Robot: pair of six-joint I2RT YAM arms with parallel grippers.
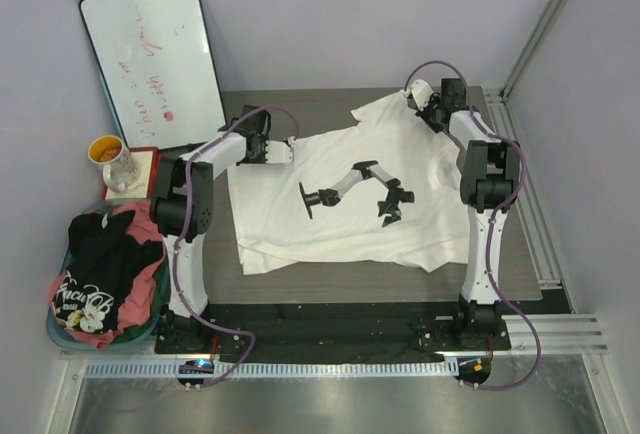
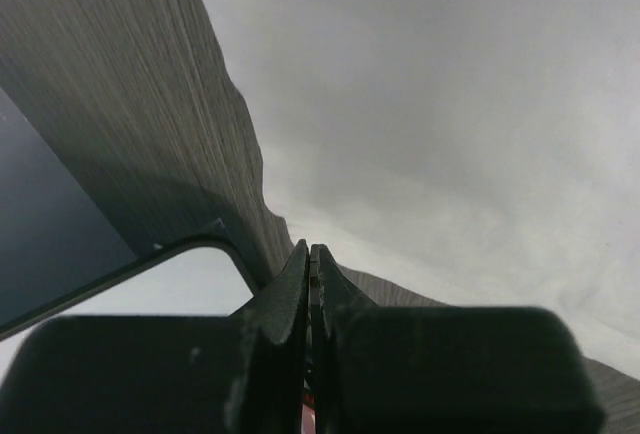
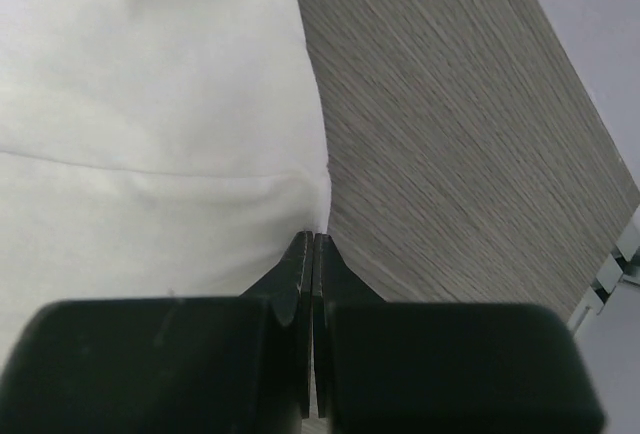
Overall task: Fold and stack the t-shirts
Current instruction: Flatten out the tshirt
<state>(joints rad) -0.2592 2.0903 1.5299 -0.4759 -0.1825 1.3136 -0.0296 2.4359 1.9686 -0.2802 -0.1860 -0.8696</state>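
A large white t-shirt (image 1: 330,229) with a black chest graphic (image 1: 355,191) lies spread on the grey table (image 1: 520,254). My left gripper (image 1: 285,151) is shut at the shirt's left sleeve edge; in the left wrist view its tips (image 2: 310,246) meet where the pale fabric (image 2: 450,104) ends. My right gripper (image 1: 422,104) is shut at the shirt's far right corner; in the right wrist view its tips (image 3: 314,236) pinch the cloth edge (image 3: 130,104). A black t-shirt with pale lettering (image 1: 100,269) and a pink-red one (image 1: 142,226) lie bunched in the basket.
A teal-rimmed laundry basket (image 1: 60,336) stands at the near left. A whiteboard (image 1: 150,64) leans at the far left and shows in the left wrist view (image 2: 150,289). A mug (image 1: 115,162) sits on a small stand below it. Bare table (image 3: 460,124) lies right of the shirt.
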